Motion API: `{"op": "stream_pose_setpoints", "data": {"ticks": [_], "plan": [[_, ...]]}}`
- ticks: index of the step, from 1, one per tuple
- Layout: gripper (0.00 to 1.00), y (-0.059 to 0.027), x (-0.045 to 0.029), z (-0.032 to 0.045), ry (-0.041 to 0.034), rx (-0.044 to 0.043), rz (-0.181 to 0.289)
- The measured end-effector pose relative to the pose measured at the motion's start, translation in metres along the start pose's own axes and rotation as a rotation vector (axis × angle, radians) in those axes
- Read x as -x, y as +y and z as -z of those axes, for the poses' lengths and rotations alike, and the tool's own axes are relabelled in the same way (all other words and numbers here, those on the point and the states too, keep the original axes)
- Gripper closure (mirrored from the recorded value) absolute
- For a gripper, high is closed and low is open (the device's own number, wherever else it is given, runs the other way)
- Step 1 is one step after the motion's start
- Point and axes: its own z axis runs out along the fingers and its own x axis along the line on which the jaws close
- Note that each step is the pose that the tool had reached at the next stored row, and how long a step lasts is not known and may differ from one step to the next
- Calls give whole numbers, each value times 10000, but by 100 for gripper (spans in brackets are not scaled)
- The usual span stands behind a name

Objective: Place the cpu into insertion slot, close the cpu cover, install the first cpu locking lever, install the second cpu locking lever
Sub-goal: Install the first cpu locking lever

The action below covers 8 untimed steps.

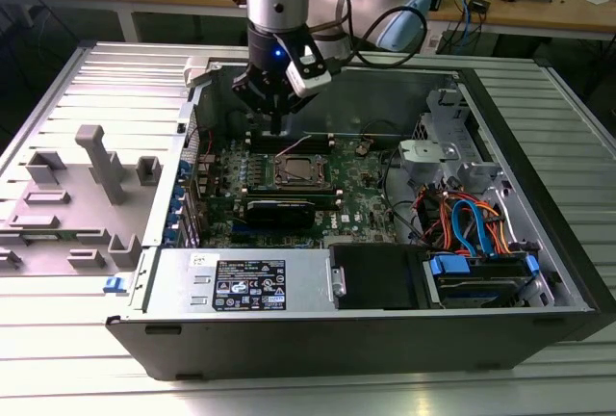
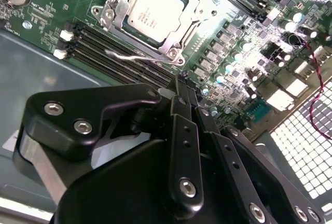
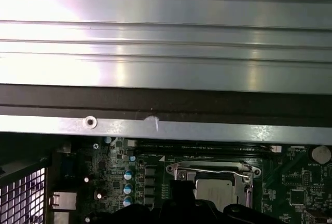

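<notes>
The cpu (image 2: 155, 11), a square chip with a silver-grey top, lies flat in the insertion slot (image 1: 300, 170) on the green motherboard. The cpu cover (image 2: 115, 15) is folded down around it as a metal frame. A thin wire locking lever (image 2: 134, 56) runs along one side of the socket, and in the first wrist view a lever (image 3: 207, 171) crosses the socket's edge beside the cpu (image 3: 215, 190). My gripper (image 1: 277, 129) hangs just behind the socket on its far side, over the memory slots. Its black fingers (image 2: 179, 105) are pressed together, shut, with nothing between them.
Long black memory slots (image 2: 111, 53) flank the socket. A black card (image 1: 279, 209) lies in front of it. The case holds a power supply (image 1: 245, 281), coloured cables (image 1: 462, 219) and a drive cage (image 1: 433, 151). A grey fixture (image 1: 91, 175) stands on the exterior view's left.
</notes>
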Motion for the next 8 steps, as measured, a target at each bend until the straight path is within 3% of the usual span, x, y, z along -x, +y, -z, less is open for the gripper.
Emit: {"op": "stream_pose_setpoints", "data": {"ticks": [8], "plan": [[89,-16,55,-10,2,2,-414]]}}
